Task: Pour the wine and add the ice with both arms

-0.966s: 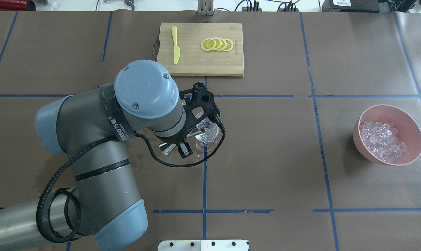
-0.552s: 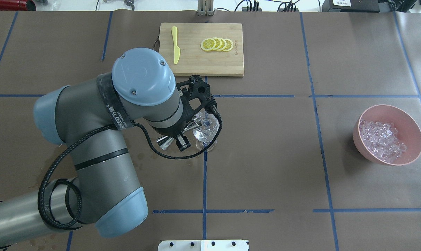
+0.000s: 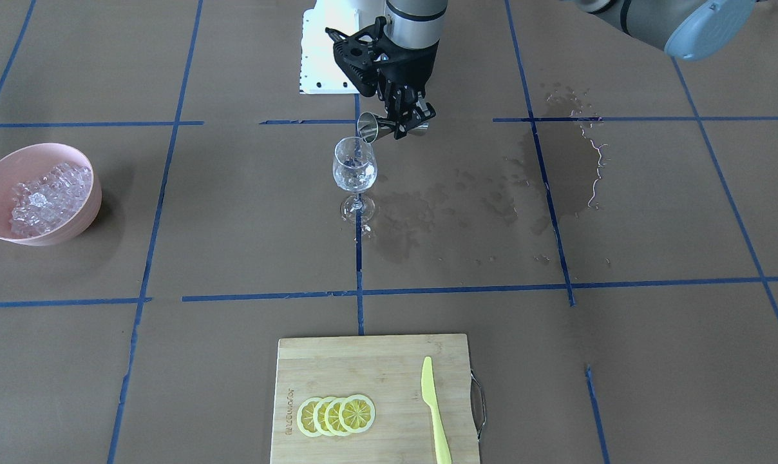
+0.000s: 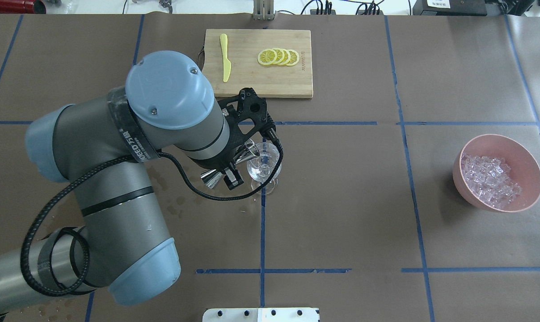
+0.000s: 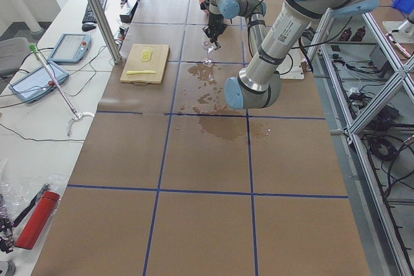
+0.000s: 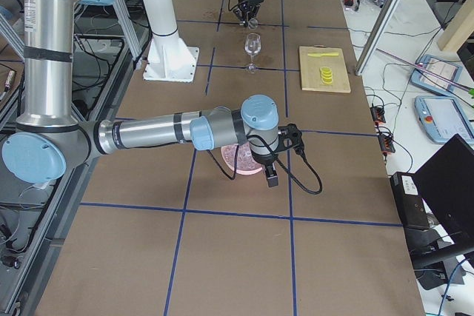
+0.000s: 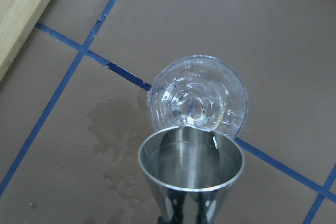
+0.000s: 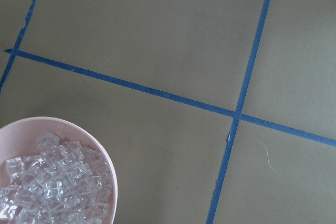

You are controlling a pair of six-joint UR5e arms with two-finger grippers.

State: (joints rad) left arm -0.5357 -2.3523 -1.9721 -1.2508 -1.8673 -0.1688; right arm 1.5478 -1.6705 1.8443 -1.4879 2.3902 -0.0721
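Wet-stained paper (image 3: pixel 621 225) is being shown frontally: a tilted jigger (image 3: pixel 371 127) is being clamped over the wine glass (image 3: pixel 355 169) by the left gripper (image 3: pixel 409 124), ice (image 3: pixel 41 196) being kept in the pink bowl (image 3: pixel 67 229). Sideways only, the right gripper (image 6: pixel 270 175) is being seen near it, opening untellable.

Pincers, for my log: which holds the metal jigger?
The left pincer, gripping the jigger over the wine glass; the right pincer is by the pink bowl.

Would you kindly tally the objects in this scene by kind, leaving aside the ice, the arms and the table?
lemon slices: 4
yellow knife: 1
cutting board: 1
wine glass: 1
metal jigger: 1
pink bowl: 1
Total: 9
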